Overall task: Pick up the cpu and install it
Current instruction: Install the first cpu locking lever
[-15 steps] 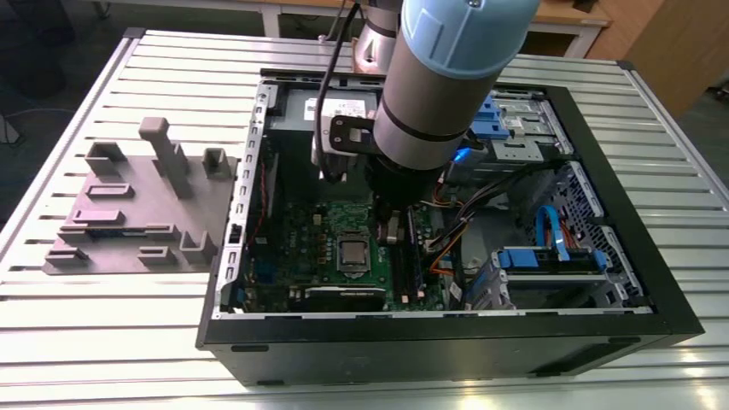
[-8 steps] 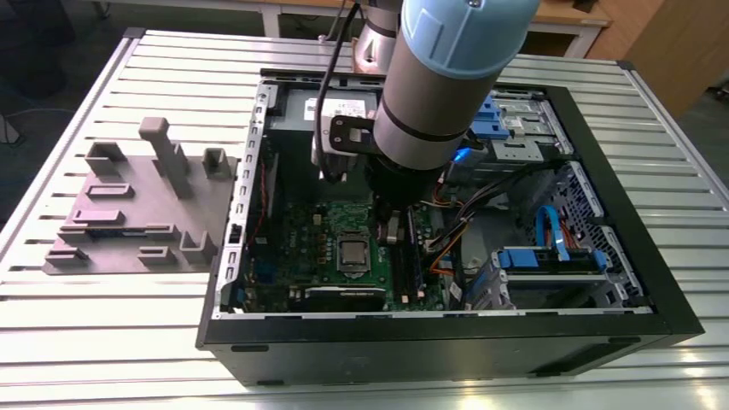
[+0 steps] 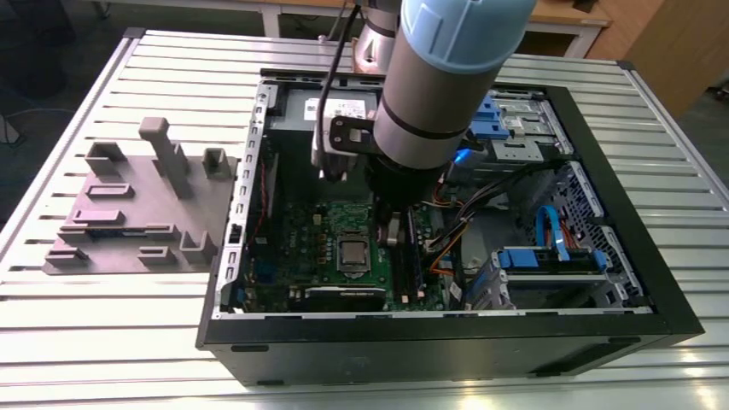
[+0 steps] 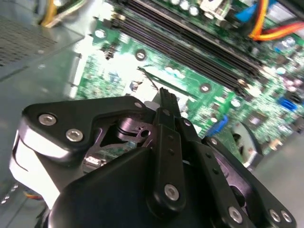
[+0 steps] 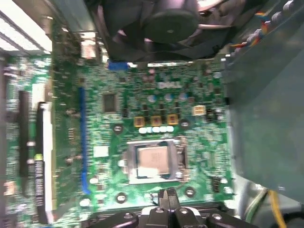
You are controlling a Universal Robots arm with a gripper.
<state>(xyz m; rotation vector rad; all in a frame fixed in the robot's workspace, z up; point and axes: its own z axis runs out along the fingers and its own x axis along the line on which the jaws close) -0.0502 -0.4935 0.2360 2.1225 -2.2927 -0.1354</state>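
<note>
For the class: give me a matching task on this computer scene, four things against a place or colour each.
Things:
1. cpu
2. gripper
3. grey fixture
4. computer case

Descriptions:
A. on the slatted table, outside the case
B. black, open at the top
C. silver, sitting in the motherboard socket
D. above the motherboard, near the socket

Pairs: 1-C, 2-D, 3-A, 4-B

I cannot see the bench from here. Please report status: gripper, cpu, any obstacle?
Gripper above motherboard, holding nothing visible. Cpu sits in socket frame. Nothing lies over it.

Slatted metal table (image 3: 137, 325) bears computer case (image 3: 445, 346), probably grey fixture (image 3: 131, 213).
</note>
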